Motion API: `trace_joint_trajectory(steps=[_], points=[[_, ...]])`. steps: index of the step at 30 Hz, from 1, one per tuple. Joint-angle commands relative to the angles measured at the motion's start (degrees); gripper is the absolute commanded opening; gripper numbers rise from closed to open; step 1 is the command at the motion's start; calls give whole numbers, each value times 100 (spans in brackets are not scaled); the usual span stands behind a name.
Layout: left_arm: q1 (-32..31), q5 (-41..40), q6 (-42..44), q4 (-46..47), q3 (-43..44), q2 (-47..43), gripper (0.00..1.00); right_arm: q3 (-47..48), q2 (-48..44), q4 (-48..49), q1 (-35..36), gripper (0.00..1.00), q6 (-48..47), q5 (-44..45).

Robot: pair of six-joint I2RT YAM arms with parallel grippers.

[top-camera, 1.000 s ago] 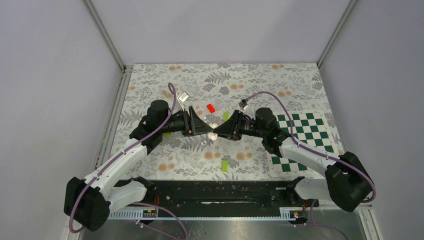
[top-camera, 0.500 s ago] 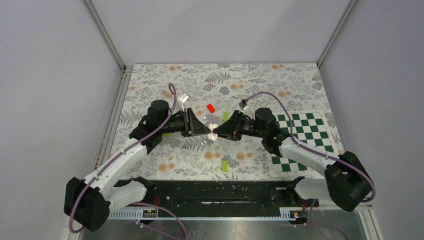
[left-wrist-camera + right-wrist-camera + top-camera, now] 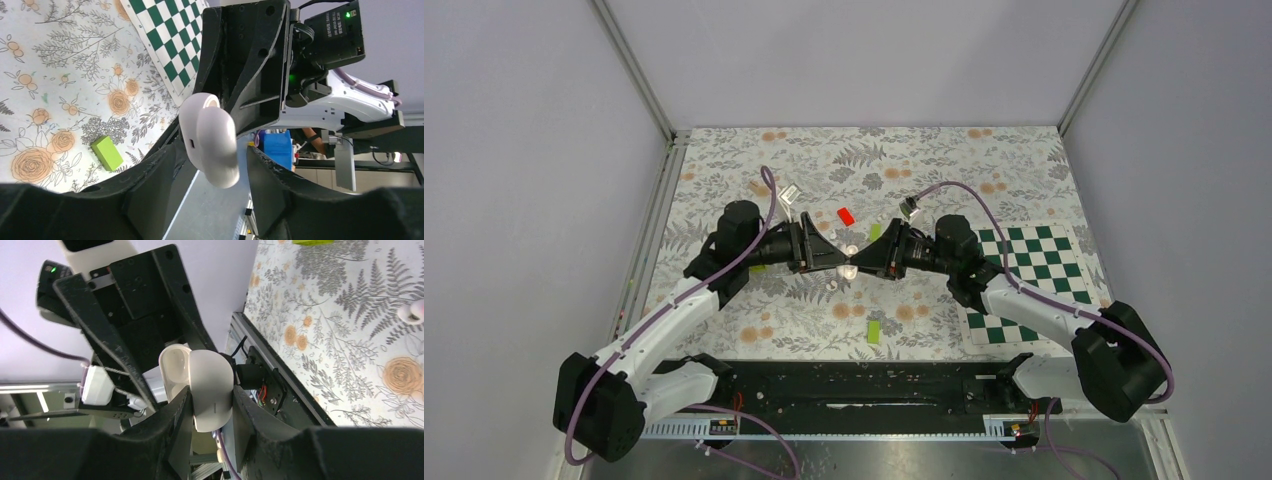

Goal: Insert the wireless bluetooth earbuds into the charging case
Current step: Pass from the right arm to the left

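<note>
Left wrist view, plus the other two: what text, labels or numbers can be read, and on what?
White print on the black box on the right arm: too blurred to read.
Print on the small labels by the arm bases: too small to read.
No print shows on the charging case.

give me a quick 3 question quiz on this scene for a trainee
1. True or false: the right gripper is clamped on the charging case.
2. In the top view, what colour is the block lying just beyond the two grippers? A red, B blue, C yellow.
3. Fill in: the mat under the right arm has a green and white ____ pattern.

Key: 1 true; 2 A; 3 checkered.
</note>
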Motion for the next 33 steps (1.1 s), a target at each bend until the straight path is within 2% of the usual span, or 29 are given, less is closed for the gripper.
trace_joint_trajectory(steps=[1, 6, 15, 19, 33], points=[[255, 713, -457, 1159, -276, 7, 53, 144, 156, 954, 30, 0, 218, -511], [348, 808, -134, 733, -118, -84, 53, 205, 298, 1029, 30, 0, 239, -690], [470, 1159, -1003, 1901, -561, -3, 47, 236, 446, 1237, 24, 0, 400, -727], [468, 1234, -1268, 2284, -656, 28, 37, 229, 455, 1200, 28, 0, 393, -706], [469, 1229, -1140, 2042, -619, 118, 37, 257, 529, 1227, 30, 0, 440, -714]])
